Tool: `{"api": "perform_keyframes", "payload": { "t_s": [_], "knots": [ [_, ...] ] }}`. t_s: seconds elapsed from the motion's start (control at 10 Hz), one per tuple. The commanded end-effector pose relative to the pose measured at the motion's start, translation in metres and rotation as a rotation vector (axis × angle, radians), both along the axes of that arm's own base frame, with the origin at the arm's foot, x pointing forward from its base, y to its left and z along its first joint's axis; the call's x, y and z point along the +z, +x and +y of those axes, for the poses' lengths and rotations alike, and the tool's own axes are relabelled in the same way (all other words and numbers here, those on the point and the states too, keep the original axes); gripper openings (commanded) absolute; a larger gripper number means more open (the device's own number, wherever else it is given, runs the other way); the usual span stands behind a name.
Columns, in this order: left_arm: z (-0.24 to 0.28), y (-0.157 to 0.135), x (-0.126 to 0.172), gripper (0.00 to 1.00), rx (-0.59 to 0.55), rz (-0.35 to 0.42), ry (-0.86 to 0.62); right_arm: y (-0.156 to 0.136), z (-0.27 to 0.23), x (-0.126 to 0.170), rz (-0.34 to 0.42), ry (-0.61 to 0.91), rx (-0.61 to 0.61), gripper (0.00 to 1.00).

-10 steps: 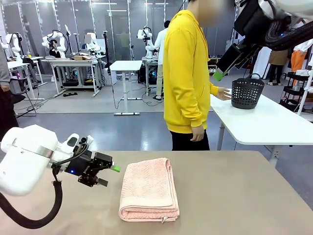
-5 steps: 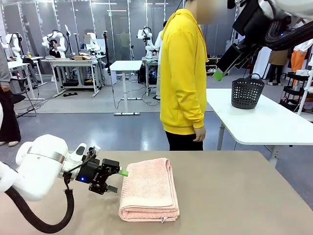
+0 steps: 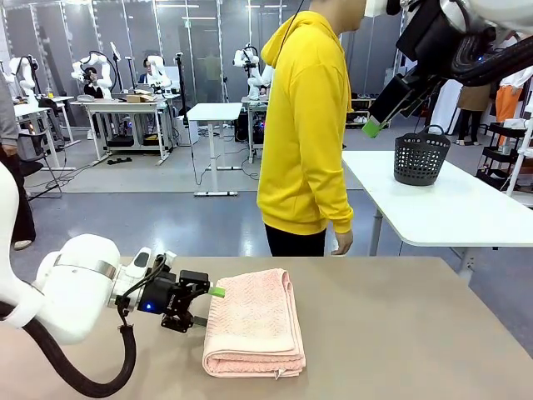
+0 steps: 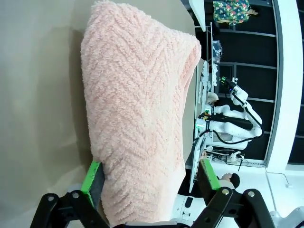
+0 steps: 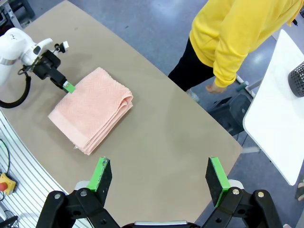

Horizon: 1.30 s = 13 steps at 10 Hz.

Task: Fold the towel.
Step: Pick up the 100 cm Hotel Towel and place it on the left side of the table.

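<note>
Lab floor, more benches far back; the tan desk [image 3: 400, 333] up close carries the job.

Front view: towel [image 3: 254, 323] already folded into a thick oblong, lying flat near the middle of the desk. Left gripper [image 3: 210, 305] sits low at the towel's left long edge, jaws apart, upper green pad right at the cloth. Right gripper [image 3: 375, 127] is parked high, well above and right of the towel, jaws apart, holding nothing. Person in a yellow hoodie [image 3: 304, 125] stands behind the desk, beyond the towel's far end. Dark basket [image 3: 420, 156] sits on a white table well behind the towel.

Left wrist view: towel [image 4: 137, 109] runs straight up between the left gripper's fingers [image 4: 92, 178], near edge already inside the open jaws, herringbone pile clear.

Right wrist view: towel [image 5: 90, 110] seen from above, stacked layers showing on its long side; left gripper [image 5: 68, 87] at the opposite long edge. Right gripper [image 5: 159, 175] open, over bare desk.

My read: another fold looks likely, or just a tidy-up. To do it well, slide the lower finger under all layers before closing, else only the top ply lifts. Carry the edge low across and line it up with the far edge.
</note>
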<state>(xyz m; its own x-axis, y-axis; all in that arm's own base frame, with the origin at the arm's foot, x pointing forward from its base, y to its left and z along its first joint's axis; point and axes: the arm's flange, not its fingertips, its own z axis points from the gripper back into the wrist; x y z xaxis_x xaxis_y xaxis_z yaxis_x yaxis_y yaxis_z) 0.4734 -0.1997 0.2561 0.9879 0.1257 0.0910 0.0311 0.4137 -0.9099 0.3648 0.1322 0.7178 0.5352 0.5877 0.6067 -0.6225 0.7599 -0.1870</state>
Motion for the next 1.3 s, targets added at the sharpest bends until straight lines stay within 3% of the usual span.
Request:
{"api": "perform_keyframes", "payload": {
  "t_s": [0.0,0.3,0.4,0.5,0.6,0.7,1.2],
  "knots": [
    [-0.0064,0.0076,-0.0090,1.00,0.019,-0.008,-0.007,-0.0016,0.0001,0.0010,0.004,-0.006,-0.005,1.00],
    [-0.0123,0.0109,-0.0133,1.00,0.007,0.007,0.007,-0.0016,0.0001,0.0010,0.004,-0.006,-0.005,1.00],
    [-0.0129,0.0114,-0.0125,0.87,0.009,0.003,0.001,-0.0016,0.0001,0.0010,0.004,-0.006,-0.005,1.00],
    [-0.0134,0.0110,-0.0117,0.40,0.007,-0.005,0.006,-0.0016,0.0001,0.0010,0.004,-0.006,-0.005,1.00],
    [-0.0134,0.0106,-0.0119,0.28,0.010,-0.003,0.011,-0.0016,0.0001,0.0010,0.004,-0.006,-0.005,1.00],
    [-0.0130,0.0101,-0.0118,0.00,0.012,-0.002,0.014,-0.0016,0.0001,0.0010,0.004,-0.006,-0.005,1.00],
    [-0.0125,0.0079,-0.0106,0.00,0.009,-0.018,0.034,-0.0016,0.0001,0.0010,0.004,-0.006,-0.005,1.00]
  ]
}}
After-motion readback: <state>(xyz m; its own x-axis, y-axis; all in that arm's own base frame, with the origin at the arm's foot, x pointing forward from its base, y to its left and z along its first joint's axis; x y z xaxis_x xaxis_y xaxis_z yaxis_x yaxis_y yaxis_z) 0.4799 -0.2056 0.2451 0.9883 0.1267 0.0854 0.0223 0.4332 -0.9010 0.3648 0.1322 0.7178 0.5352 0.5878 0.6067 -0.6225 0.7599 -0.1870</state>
